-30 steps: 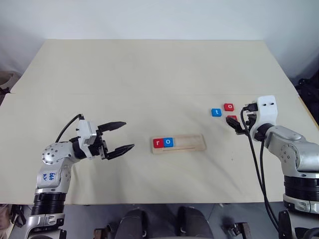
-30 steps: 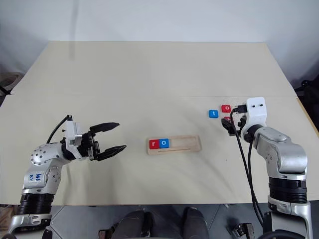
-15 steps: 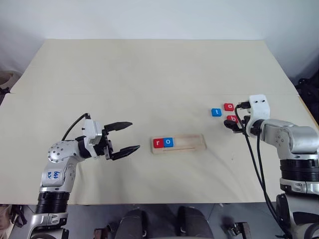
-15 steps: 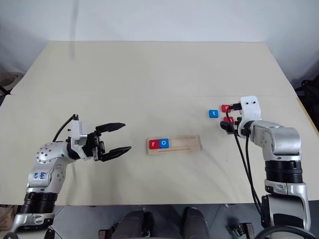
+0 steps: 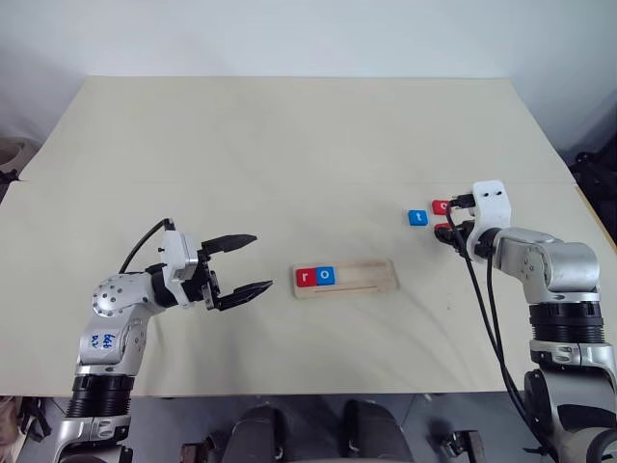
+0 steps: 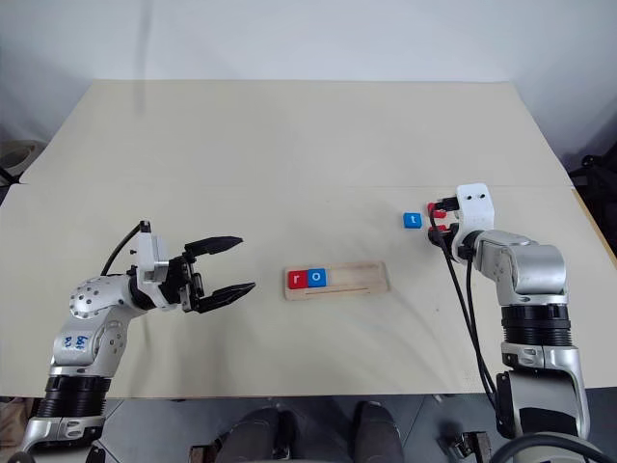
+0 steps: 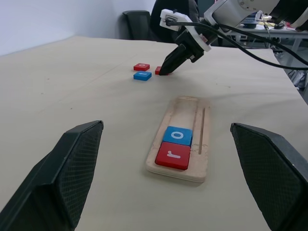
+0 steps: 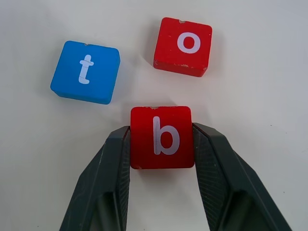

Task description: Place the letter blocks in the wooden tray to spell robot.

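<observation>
The wooden tray lies mid-table with a red r block and a blue o block at its left end. To the right on the table lie a blue t block and a red o block. Just nearer than these sits a red b block, flat on the table. My right gripper is shut on it, one finger against each side. My left gripper hovers open left of the tray, holding nothing.
The tan table stretches wide behind the tray. Its right edge runs close beside my right arm. A black cable hangs from the right wrist.
My right gripper has dropped over the red b block and closed its fingers onto its sides. The left gripper has stayed open, in much the same place.
</observation>
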